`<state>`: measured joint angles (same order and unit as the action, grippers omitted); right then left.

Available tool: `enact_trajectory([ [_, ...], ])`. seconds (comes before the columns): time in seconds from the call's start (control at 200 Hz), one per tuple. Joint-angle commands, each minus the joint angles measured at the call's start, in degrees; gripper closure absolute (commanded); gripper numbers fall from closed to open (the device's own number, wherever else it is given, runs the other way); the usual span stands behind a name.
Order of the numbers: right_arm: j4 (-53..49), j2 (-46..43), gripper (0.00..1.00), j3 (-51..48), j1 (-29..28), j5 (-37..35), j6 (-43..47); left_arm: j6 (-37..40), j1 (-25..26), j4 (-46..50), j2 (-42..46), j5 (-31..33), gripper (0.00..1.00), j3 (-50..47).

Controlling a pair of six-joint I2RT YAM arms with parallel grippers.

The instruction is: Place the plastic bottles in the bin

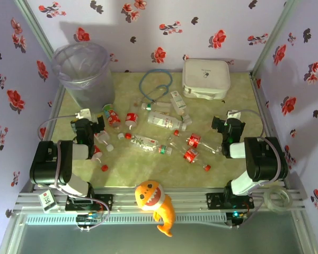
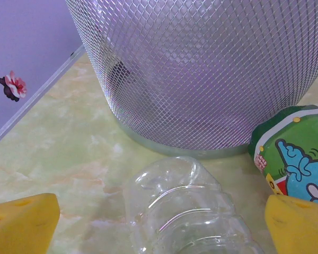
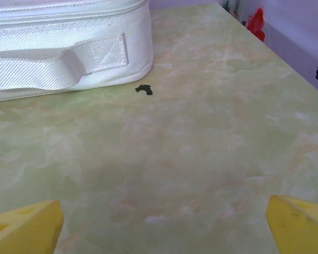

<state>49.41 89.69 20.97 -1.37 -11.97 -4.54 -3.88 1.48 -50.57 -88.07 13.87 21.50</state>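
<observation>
Several small clear plastic bottles (image 1: 164, 121) with red caps lie scattered across the middle of the table. The bin (image 1: 82, 71) stands at the far left; up close its wall (image 2: 201, 69) looks like a fine mesh. My left gripper (image 1: 89, 126) sits just in front of it. In the left wrist view my left gripper (image 2: 159, 227) is open, with a bare clear bottle (image 2: 185, 206) lying loose between the yellow fingertips (image 2: 21, 222). A bottle with a green and blue label (image 2: 297, 159) lies to its right. My right gripper (image 3: 161, 227) (image 1: 226, 124) is open over bare table, right of the bottles.
A white square case (image 1: 205, 78) lies at the back right, close ahead of the right gripper (image 3: 69, 47). A blue cable loop (image 1: 156, 84) lies at the back middle. The red caps (image 1: 104, 168) are on the bottles. An orange toy fish (image 1: 156, 201) hangs over the near edge.
</observation>
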Motion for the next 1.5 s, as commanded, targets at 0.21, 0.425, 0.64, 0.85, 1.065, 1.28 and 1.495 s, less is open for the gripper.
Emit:
enact_trajectory([
  [0.21, 1.6, -0.3, 0.01, 1.2, 0.3, 0.3, -0.9, 1.2, -0.3, -1.9, -0.5, -0.2, 0.00, 0.4],
  [0.425, 1.2, -0.2, 0.01, 1.4, 0.3, 0.5, -0.9, 1.1, -0.3, -1.9, -0.5, -0.2, 0.00, 0.4],
  [0.64, 1.1, -0.2, 0.01, 1.4, 0.4, 0.5, -0.9, 1.2, -0.3, -1.8, -0.5, -0.2, 0.00, 0.3],
  [0.85, 1.0, -0.1, 0.01, 1.5, 0.4, 0.7, -1.0, 1.1, -0.3, -1.8, -0.5, -0.3, 0.00, 0.4],
  [1.065, -5.1, -3.1, 0.00, 4.1, 0.8, 1.0, -1.3, 1.0, -0.6, -1.5, -0.4, -0.7, 0.00, 0.5],
  [1.28, -46.2, -14.7, 0.01, 26.0, 0.9, 0.5, 0.2, -0.1, 1.0, 22.7, 16.9, 4.5, 0.00, 6.7],
  [1.495, -71.1, -15.7, 0.01, 37.6, -4.9, -1.2, -3.7, -15.5, 3.3, 65.7, 31.2, 7.3, 0.00, 22.9],
])
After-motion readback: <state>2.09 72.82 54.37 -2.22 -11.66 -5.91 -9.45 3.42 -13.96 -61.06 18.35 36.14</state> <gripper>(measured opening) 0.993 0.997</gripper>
